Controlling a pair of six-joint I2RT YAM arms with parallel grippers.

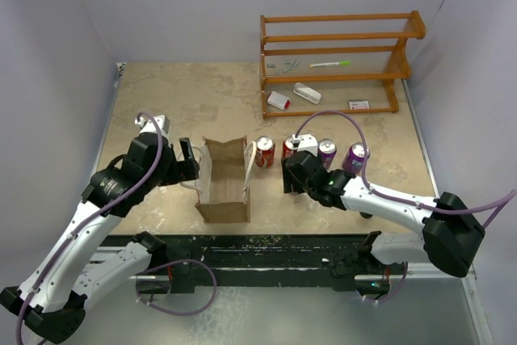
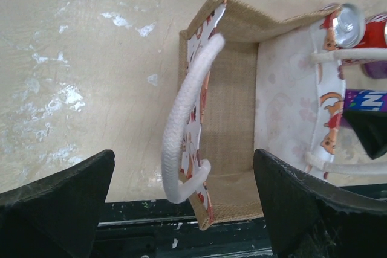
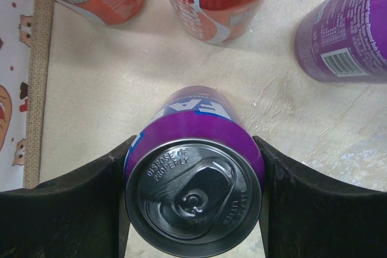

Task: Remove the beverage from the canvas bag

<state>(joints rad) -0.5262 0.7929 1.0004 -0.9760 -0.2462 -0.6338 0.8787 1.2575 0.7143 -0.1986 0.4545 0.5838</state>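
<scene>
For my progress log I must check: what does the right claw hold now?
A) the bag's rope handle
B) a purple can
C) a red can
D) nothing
B: the right wrist view shows the right claw closed on the purple can, gripping both its sides.

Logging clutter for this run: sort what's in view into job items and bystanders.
Job: canvas bag; purple can gripped by right hand; open left hand by the bag's rope handle.
Lying about: other standing cans; wooden rack; small items on it.
</scene>
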